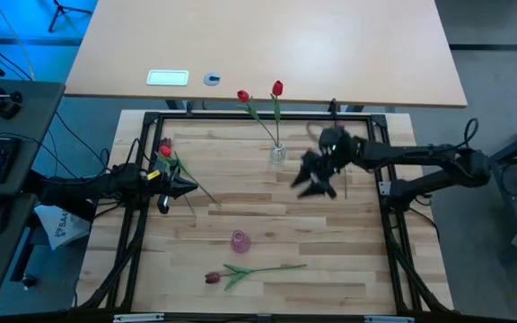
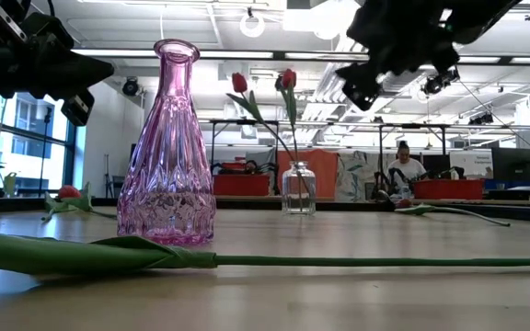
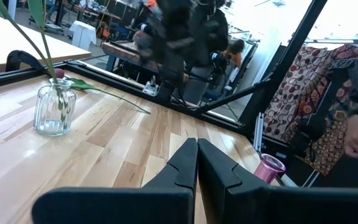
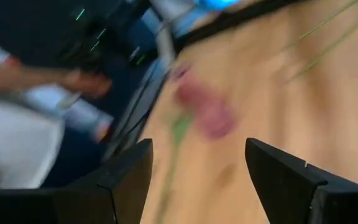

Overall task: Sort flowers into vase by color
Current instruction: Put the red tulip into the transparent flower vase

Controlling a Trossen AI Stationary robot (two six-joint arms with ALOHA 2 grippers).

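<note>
From above, the pale wooden slatted worktop (image 1: 267,206) shows the task partly done: two bright red tulips (image 1: 276,88) on thin green stems stand in a small clear glass vase (image 1: 278,152) near the far edge. A pink cut-glass bottle vase (image 1: 239,240) stands empty nearer the front, and a dark maroon tulip (image 1: 213,277) with a long green stem lies flat just in front of it. Another red tulip (image 1: 164,152) lies near the left edge, beside the left pincer (image 1: 163,205), which hangs high over the worktop. The right pincer (image 1: 315,184) hangs in mid-air to the right of the clear vase, carrying nothing that can be made out; dark blooms may lie near the far right corner, but this is too unclear to say.

At worktop height, the pink vase (image 2: 167,147) holds no flower, the maroon tulip's stem (image 2: 247,260) runs across the foreground, and the two red heads (image 2: 287,78) rise from the clear vase (image 2: 298,188). A further stem (image 2: 449,211) lies at the right.

Past the left wrist, the left pincer (image 3: 197,163) is clenched with its fingers pressed together on nothing, the clear vase (image 3: 54,110) ahead.

Past the right wrist, the right pincer (image 4: 197,180) is released, fingers wide apart, over a blurred pinkish shape.

By this reading, one red tulip and all the maroon ones remain to be placed.
</note>
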